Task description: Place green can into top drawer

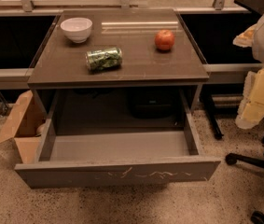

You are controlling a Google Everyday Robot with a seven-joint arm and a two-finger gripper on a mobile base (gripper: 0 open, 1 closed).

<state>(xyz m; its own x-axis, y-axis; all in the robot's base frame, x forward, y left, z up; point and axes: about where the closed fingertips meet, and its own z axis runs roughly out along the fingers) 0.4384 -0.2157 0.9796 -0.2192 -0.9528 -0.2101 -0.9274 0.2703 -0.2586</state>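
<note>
The green can (104,59) lies on its side on the grey table top (141,64), left of centre, with mottled green-and-white sides and silvery ends. The top drawer (117,171) is pulled out wide below the table. Its inside has a black object at the back and its front panel carries pale scratches. My arm shows as pale blocky shapes at the right edge, and the gripper (252,115) seems to be at their lower end. It hangs beside the table's right side, well away from the can and holding nothing that I can see.
A white bowl (76,29) stands at the table's back left and a red apple (164,39) at the back right. An open cardboard box (22,125) sits on the floor to the left. An office chair base (257,171) is at the right.
</note>
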